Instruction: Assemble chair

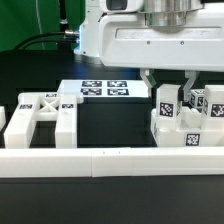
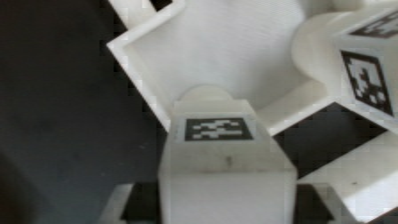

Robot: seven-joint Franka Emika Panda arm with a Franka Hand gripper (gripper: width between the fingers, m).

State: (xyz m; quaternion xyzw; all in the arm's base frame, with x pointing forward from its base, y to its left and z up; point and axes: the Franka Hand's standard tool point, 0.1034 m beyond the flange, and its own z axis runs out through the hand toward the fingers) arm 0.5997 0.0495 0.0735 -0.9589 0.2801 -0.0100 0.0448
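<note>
My gripper (image 1: 169, 86) hangs over a cluster of glossy white tagged chair parts (image 1: 190, 125) at the exterior view's right. Its jaws stand on either side of the top of a short chair post (image 1: 165, 102), with the dark pads against the post's sides. In the wrist view the post (image 2: 221, 140) runs out from between my fingers (image 2: 135, 196), its tag facing the camera. Angled white chair pieces (image 2: 169, 45) and another tagged block (image 2: 365, 70) lie just beyond it. A white chair frame with open slots (image 1: 40, 118) lies at the exterior view's left.
The marker board (image 1: 105, 89) lies flat behind the middle. A long low white border rail (image 1: 110, 160) runs along the front. A green wall and cables are at the back left. The table surface is black.
</note>
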